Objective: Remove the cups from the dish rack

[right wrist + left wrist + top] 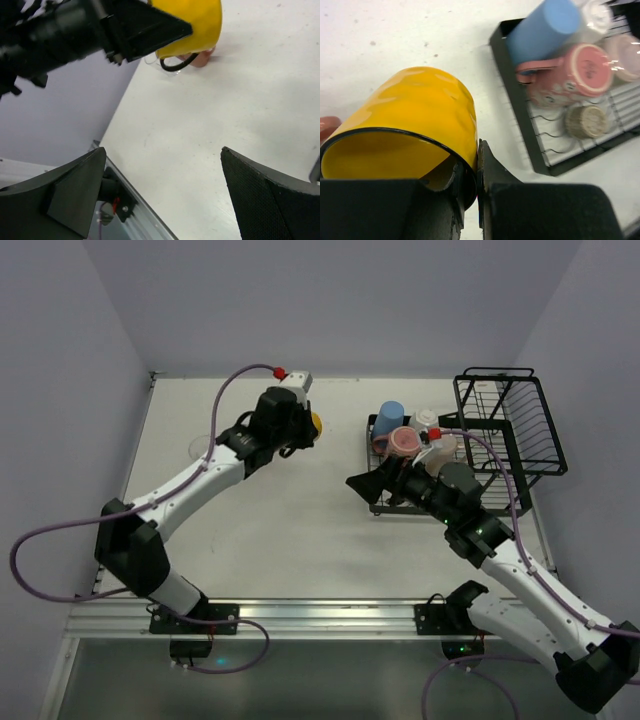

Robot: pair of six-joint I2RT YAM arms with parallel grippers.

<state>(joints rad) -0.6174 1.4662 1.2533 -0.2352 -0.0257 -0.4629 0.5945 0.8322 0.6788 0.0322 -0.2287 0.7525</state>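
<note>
Left of the dish rack [505, 373], over the far table [300, 530], your left gripper [477, 165] pinches the yellow cup [415, 115] by its rim, seemingly mid-unload. Your right gripper [170, 185] gapes empty beside the rack. Next: lower the cup onto bare table, then release

A matte white table [300, 540], faintly speckled with dark marks, is closed in by plain pale lavender walls: a back wall [330, 300], a left wall [50, 390] and a right wall [600, 360]. A silver metal rail [330, 612] runs along its near edge, under soft, even light
</note>
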